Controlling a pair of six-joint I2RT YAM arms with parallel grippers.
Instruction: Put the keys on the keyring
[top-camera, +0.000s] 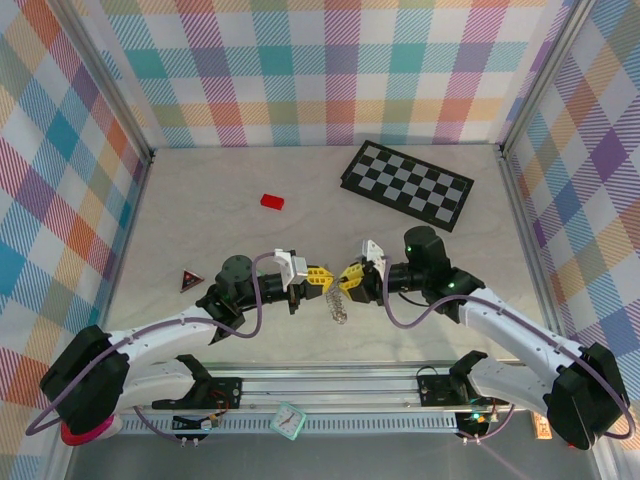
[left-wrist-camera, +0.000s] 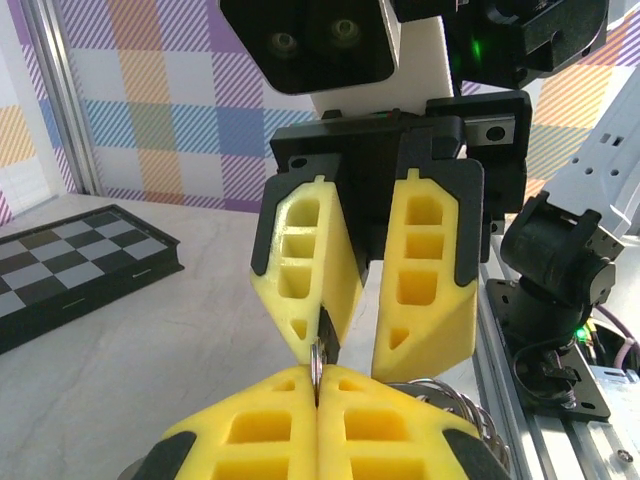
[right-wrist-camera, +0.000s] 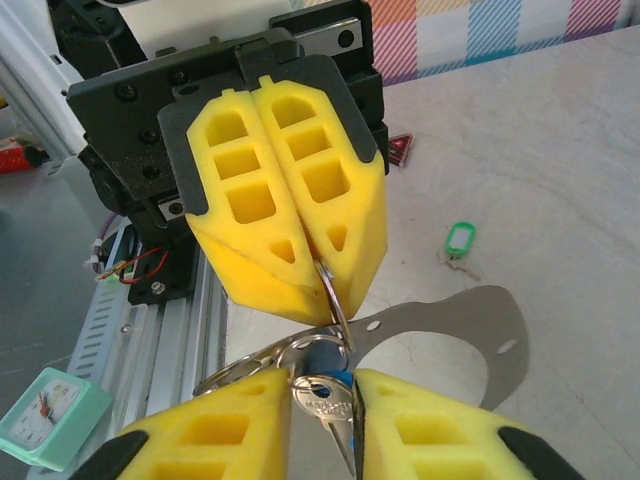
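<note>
My two grippers meet tip to tip over the near middle of the table. The left gripper (top-camera: 322, 277) (left-wrist-camera: 318, 392) is shut on the edge of the keyring (left-wrist-camera: 318, 365), a silvery loop. The rest of the keyring hangs below the tips (top-camera: 338, 305) (right-wrist-camera: 240, 370). The right gripper (top-camera: 346, 278) (right-wrist-camera: 322, 405) has its jaws a key's width apart, holding nothing. The key's silver head sits by the ring, with blue showing behind it. The green key (right-wrist-camera: 459, 240) lies loose on the table beyond.
A black-and-white checkerboard (top-camera: 408, 184) lies at the back right and a red block (top-camera: 272, 201) at the back middle. A dark red triangle (top-camera: 190, 281) sits at the left. A mint clock (top-camera: 287, 420) stands by the front rail.
</note>
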